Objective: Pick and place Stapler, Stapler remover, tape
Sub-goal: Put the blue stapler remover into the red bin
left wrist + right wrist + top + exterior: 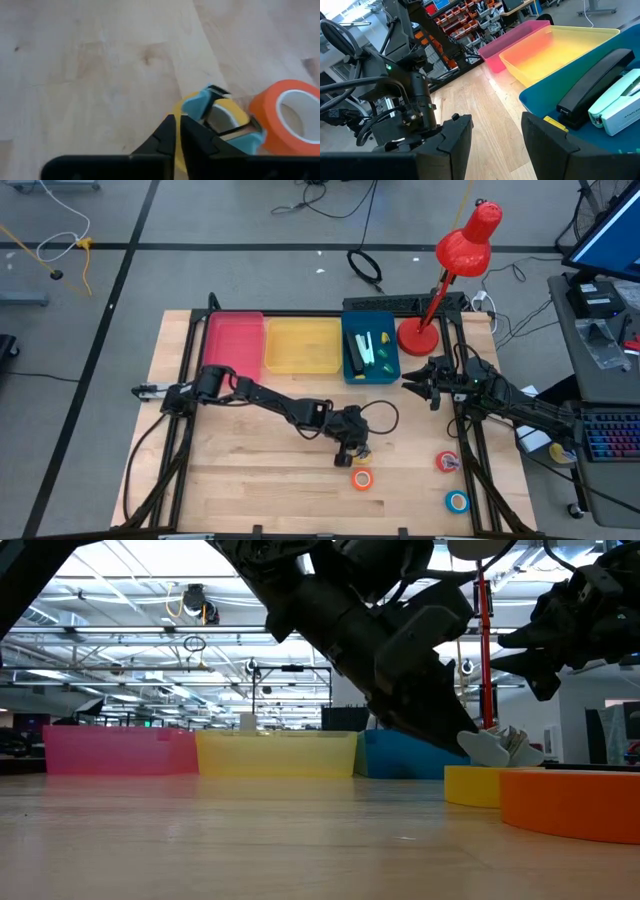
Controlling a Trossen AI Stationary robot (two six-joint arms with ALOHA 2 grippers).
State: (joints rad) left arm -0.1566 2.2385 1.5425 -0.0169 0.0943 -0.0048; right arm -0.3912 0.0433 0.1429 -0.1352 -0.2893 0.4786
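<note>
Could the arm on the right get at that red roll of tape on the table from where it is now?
Probably yes. The right gripper hovers open by the blue bin, and the red tape lies on bare wood on its side, with a small greyish thing on it.

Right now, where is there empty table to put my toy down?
The wood below the pink tray and yellow tray, beside the left arm, is bare. It is crowded at the near right: the left gripper, yellow tape, orange tape, red tape and blue tape.
</note>
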